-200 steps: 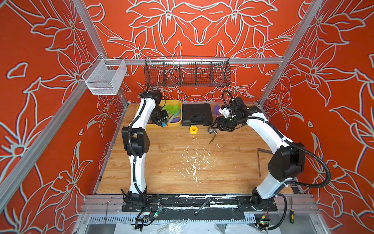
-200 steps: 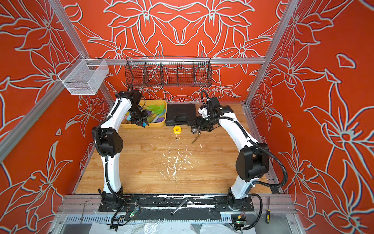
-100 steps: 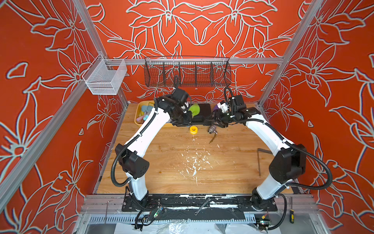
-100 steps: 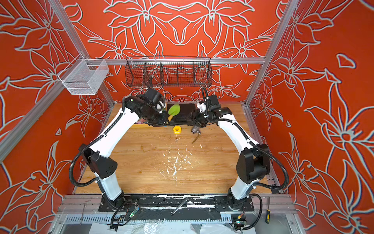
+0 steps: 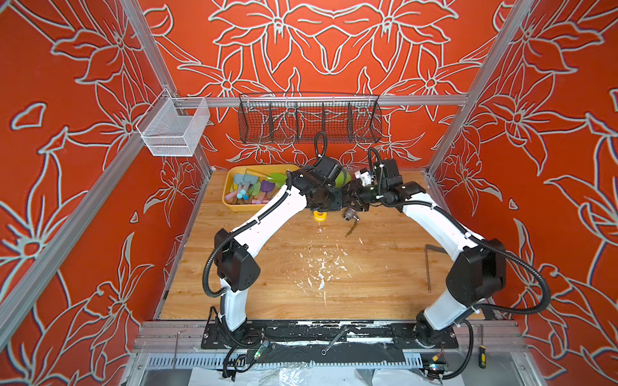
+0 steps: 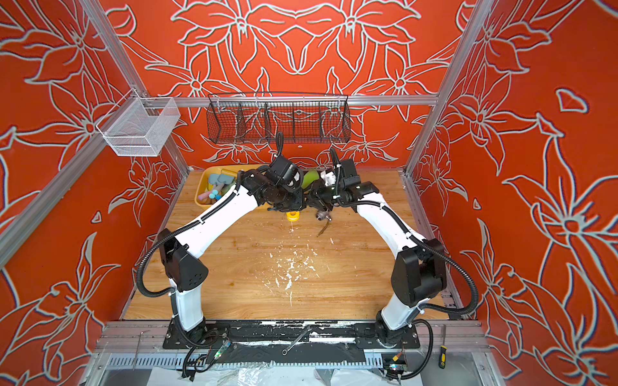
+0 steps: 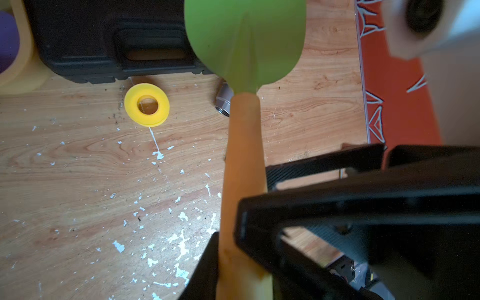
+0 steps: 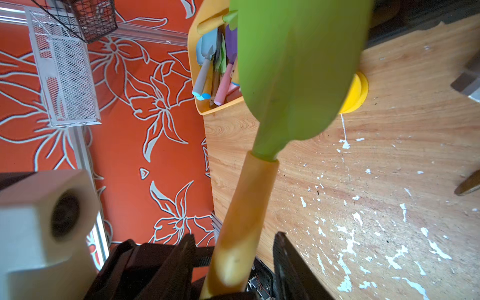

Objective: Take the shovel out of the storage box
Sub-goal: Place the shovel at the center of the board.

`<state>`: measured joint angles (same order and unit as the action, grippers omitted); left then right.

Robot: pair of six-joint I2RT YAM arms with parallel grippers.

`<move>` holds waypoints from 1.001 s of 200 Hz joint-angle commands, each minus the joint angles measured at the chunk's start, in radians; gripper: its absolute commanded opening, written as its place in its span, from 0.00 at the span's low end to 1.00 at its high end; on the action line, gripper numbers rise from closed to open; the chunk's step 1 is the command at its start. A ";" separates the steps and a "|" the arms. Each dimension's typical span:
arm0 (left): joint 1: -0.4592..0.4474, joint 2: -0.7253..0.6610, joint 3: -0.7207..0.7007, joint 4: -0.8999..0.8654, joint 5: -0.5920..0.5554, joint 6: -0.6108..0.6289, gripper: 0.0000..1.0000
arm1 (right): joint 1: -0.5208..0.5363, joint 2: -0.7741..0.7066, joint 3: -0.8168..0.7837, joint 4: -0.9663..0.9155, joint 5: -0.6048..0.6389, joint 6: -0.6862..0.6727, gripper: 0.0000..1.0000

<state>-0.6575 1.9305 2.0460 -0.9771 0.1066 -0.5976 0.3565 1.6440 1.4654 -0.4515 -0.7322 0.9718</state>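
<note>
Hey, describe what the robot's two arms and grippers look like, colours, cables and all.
Both the left arm and right arm have white links joined by chunky black joint housings. A black corrugated cable loops along the outside of each. The left gripper and right gripper are black, with flat angular fingers, and a boxy white camera with a round dark lens sits by each wrist.

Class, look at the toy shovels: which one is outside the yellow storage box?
The green shovel with the wooden handle, gripped by the left gripper in the air; the grey-blue shovel, the purple shovel and the rest lie inside the storage box.
</note>
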 commanded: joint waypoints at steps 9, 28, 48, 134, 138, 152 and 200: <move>-0.014 0.010 0.024 0.060 -0.021 -0.038 0.00 | 0.018 0.006 0.004 0.029 0.034 0.046 0.48; -0.019 0.021 0.032 0.059 -0.022 -0.044 0.00 | 0.025 0.021 0.007 0.037 0.044 0.055 0.41; -0.021 0.023 0.026 0.070 -0.020 -0.049 0.00 | 0.025 0.032 0.005 0.042 0.047 0.062 0.34; -0.025 0.042 0.029 0.126 0.016 -0.045 0.00 | 0.029 0.091 0.038 -0.019 0.037 0.001 0.14; -0.025 0.041 0.029 0.129 0.018 -0.044 0.00 | 0.029 0.092 0.039 -0.019 0.035 0.002 0.13; -0.025 0.037 0.023 0.146 0.030 -0.038 0.00 | 0.028 0.094 0.043 -0.022 0.035 -0.011 0.06; -0.014 -0.028 -0.096 0.248 0.082 -0.050 0.55 | 0.007 0.105 0.101 -0.133 0.045 -0.130 0.00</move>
<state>-0.6678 1.9621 2.0041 -0.8925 0.1215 -0.6399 0.3523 1.7298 1.5356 -0.4984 -0.6670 0.9421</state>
